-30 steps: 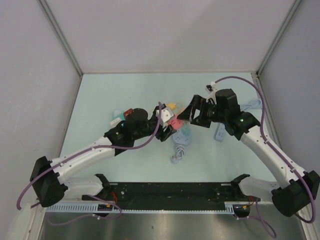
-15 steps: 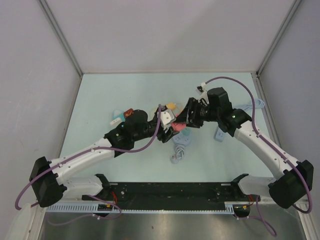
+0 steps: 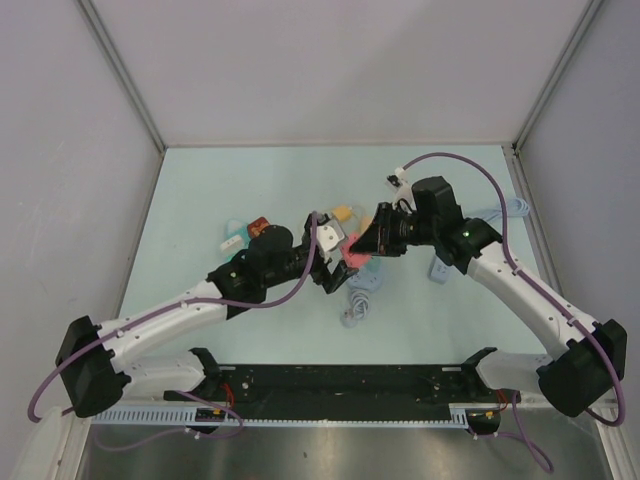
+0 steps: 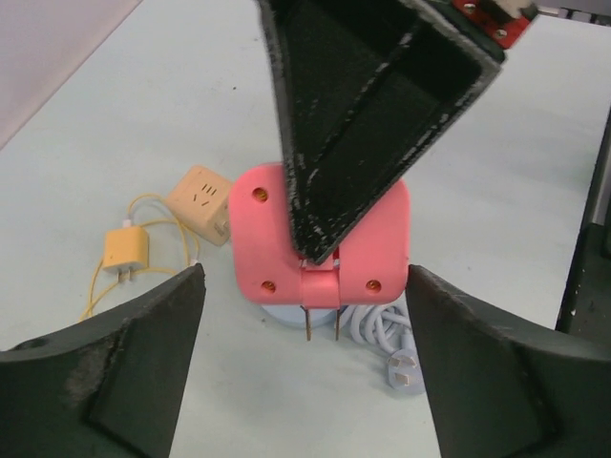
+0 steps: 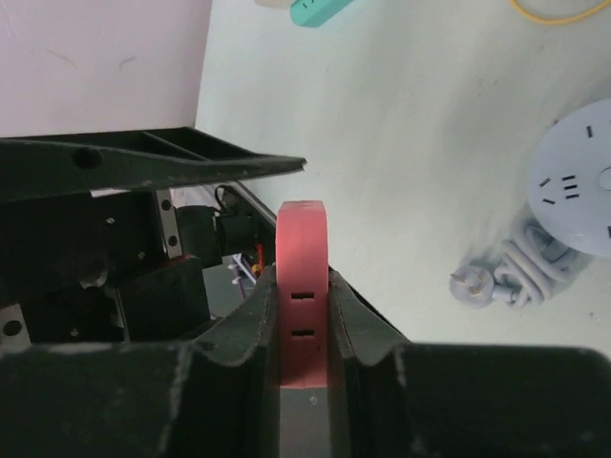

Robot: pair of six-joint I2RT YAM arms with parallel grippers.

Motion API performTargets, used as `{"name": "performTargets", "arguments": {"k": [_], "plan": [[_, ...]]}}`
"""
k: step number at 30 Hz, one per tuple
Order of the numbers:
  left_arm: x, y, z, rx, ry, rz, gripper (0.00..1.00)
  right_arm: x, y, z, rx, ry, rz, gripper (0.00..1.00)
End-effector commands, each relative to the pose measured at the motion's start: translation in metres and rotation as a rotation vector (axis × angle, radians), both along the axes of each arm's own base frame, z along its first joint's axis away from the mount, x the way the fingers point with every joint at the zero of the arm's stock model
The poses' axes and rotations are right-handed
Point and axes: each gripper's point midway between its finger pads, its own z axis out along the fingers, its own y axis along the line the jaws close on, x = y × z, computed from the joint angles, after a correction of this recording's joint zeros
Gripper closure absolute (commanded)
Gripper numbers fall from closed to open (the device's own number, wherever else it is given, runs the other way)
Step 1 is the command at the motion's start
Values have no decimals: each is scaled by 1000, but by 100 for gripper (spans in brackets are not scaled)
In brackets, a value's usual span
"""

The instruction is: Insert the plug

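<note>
Over mid-table: left arm (image 3: 170,315) and right arm (image 3: 520,285) meet nose to nose above the pale green table (image 3: 200,190).
Right gripper (image 5: 302,286): a second ago its jaws stood wide beside the cluster; now they are clamped on the pink adapter (image 4: 260,239), one finger on each broad face.
Left gripper (image 4: 304,272): fingers apart, wider than a moment ago, with a clear gap on either side of the adapter and touching nothing.
What that means: a hand-over looks finished. The right arm alone carries the piece, so the insertion is probably its job, and that is not yet done.
Adapter's look: a rounded square slab held on edge, with screw holes at the corners of the face toward the left wrist camera and two small slots along its narrow rim.
Adapter's place: in the air, clear of the table, near the round pale-blue socket hub (image 5: 580,181) but apart from it.
Prongs (image 4: 308,327): two thin brass-coloured blades jutting from the lower edge, bare, seated in no socket.
</note>
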Motion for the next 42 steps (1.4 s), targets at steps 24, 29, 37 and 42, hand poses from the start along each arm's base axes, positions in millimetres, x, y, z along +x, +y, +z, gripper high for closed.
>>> {"name": "performTargets", "arguments": {"k": [24,29,37,42], "plan": [[54,154,-14,-181,131,653,0,50,2,-94,-533,-419,214,100],[63,158,-15,-160,135,678,0,55,2,-116,-595,-401,212,100],[62,157,-18,-156,136,664,0,61,-3,-136,-636,-402,160,100],[63,155,-18,-157,136,656,0,59,-5,-145,-648,-386,171,100]]}}
